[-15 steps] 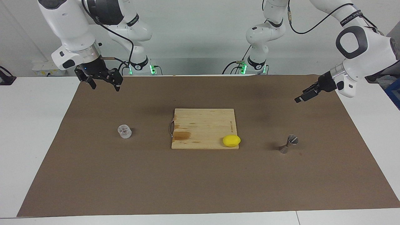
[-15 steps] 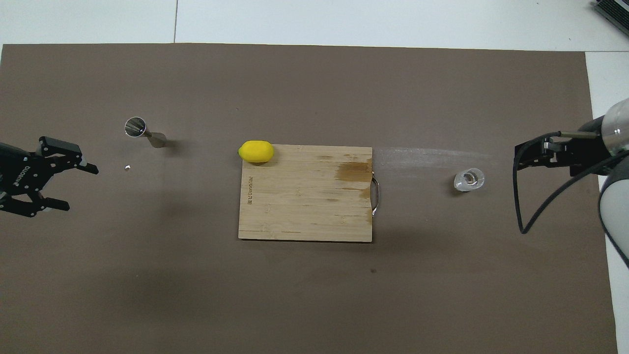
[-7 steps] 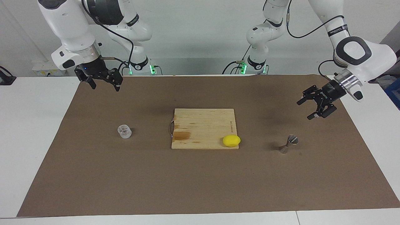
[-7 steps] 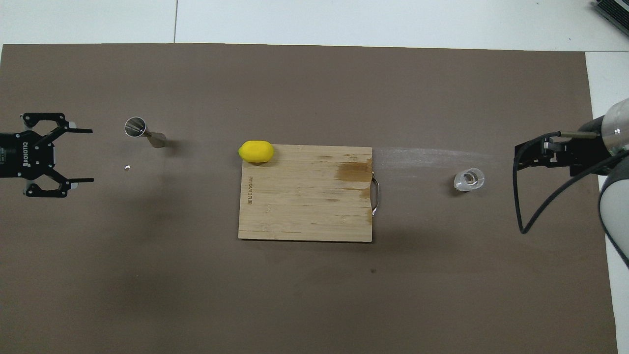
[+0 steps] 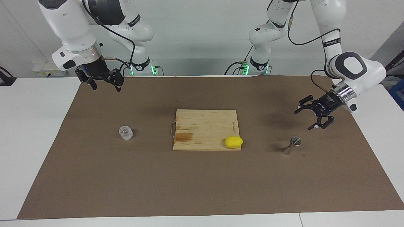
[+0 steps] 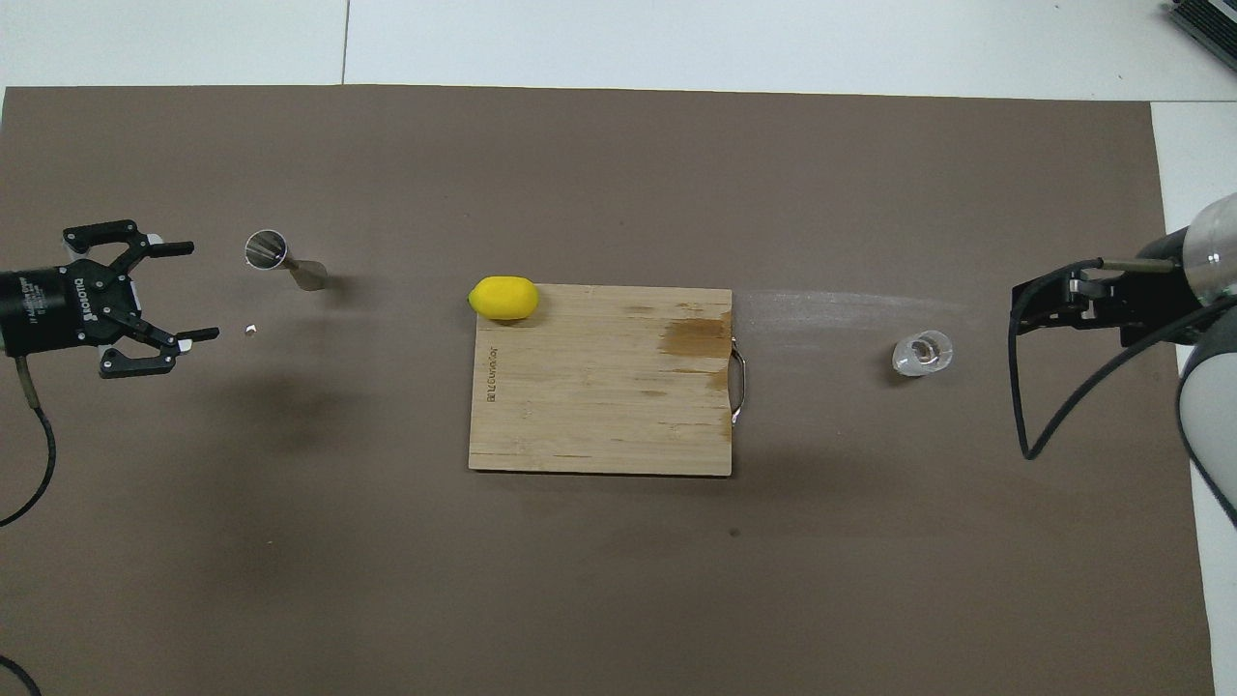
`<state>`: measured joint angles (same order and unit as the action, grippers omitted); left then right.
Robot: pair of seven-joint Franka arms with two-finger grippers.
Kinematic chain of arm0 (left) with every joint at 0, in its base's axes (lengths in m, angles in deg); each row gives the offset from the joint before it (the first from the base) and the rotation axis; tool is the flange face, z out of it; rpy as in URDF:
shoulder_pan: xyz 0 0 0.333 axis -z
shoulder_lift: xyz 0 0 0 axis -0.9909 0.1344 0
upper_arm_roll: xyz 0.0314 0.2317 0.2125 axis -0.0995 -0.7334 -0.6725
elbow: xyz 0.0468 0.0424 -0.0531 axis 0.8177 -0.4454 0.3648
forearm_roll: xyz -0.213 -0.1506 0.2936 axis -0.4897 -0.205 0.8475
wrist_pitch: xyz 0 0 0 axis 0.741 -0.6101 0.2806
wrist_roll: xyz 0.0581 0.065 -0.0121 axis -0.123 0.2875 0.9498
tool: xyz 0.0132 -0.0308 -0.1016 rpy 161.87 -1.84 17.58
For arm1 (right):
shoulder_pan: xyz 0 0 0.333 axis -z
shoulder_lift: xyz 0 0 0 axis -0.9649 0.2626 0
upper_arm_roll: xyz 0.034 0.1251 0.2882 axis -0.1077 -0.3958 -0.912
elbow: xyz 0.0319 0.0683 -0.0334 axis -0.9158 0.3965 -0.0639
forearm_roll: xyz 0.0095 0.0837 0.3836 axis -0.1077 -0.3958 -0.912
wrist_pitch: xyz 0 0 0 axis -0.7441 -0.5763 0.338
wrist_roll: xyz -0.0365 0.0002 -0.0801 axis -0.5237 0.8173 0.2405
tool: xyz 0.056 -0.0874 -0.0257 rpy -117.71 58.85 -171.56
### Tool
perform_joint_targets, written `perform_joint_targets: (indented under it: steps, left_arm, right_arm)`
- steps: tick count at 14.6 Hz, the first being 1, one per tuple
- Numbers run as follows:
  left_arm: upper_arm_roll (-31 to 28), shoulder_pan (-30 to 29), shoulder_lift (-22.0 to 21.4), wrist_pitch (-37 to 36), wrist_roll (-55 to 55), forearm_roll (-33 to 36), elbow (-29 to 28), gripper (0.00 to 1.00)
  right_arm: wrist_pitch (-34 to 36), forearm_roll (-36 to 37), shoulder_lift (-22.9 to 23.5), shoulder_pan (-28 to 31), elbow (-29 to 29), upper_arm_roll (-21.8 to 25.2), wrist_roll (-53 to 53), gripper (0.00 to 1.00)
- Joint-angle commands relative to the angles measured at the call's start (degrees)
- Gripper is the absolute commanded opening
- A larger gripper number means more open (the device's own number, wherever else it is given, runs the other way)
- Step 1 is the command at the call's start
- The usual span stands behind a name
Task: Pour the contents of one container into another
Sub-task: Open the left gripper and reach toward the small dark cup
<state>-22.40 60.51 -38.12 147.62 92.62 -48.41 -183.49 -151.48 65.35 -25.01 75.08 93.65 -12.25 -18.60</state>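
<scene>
The small clear cup (image 5: 126, 132) stands on the brown mat toward the right arm's end; it also shows in the overhead view (image 6: 922, 352). The silvery hourglass jigger (image 5: 291, 145) is on the mat toward the left arm's end, its open mouth showing from above (image 6: 268, 249). My left gripper (image 5: 303, 120) is open in the air beside the jigger, apart from it, fingers pointing toward it (image 6: 198, 290). My right gripper (image 5: 106, 87) is open and waits high over the mat's edge near its base, well away from the cup (image 6: 1017, 309).
A wooden cutting board (image 5: 205, 126) with a metal handle lies mid-mat. A yellow lemon (image 5: 234, 142) sits on the board's corner toward the jigger. A tiny white speck (image 6: 250, 330) lies on the mat near the left gripper.
My left gripper has come down and in toward the jigger, turning so its open fingers face it. The right arm, cup, jigger and lemon have not moved.
</scene>
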Motion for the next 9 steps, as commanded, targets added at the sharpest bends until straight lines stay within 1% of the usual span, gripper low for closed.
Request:
perform_joint_targets:
  steps: [1,3,5,7,9]
  left_arm:
    - [0.6,-1.6,2.2,-1.6,0.5,-4.2,0.3,1.0]
    - [0.6,-1.7,3.6,-1.0,0.2,-5.6,0.6,1.0]
    - [0.7,-1.4,6.1,0.8,0.0,-6.8,2.2,1.0]
    - [0.7,-1.2,7.2,2.9,-0.2,-10.3,2.5,1.0]
    - [0.7,-0.8,7.6,5.1,-0.3,-12.4,2.5,1.0]
  right_arm:
    - [-0.4,0.4,-0.5,0.5,0.4,-0.5,-1.0,1.0]
    - [-0.4,0.4,-0.5,0.5,0.4,-0.5,-1.0,1.0]
    - [-0.4,0.4,-0.5,0.5,0.4,-0.5,-1.0,1.0]
    - [-0.4,0.4,-0.5,0.5,0.4,-0.5,-1.0,1.0]
    - [-0.4,0.4,-0.5,0.6,0.4,-0.5,-1.0,1.0]
